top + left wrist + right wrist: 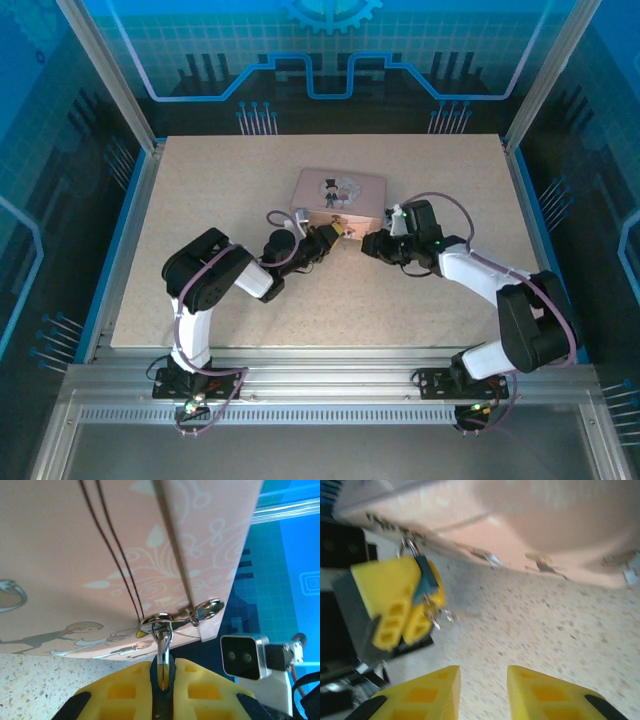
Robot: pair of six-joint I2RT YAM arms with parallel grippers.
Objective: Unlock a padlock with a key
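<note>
Both pincers are by the tin (340,188): the left pincer (162,672) is closed on the padlock (426,577), hooked through the hasp (205,610); the right pincer (483,680) is spread, empty. Unlocking is judged undone.

padlock (426,577): teal body clamped in left jaws; shackle (162,642) through hasp (200,611) | key (436,614): blurred metal hanging under body

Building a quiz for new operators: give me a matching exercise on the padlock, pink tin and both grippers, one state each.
1 padlock
2 pink tin
3 left gripper
4 right gripper

A open, nothing held
B teal, being gripped
C shut on the padlock
D resting on the table

Pairs: 1-B, 2-D, 3-C, 4-A
</note>
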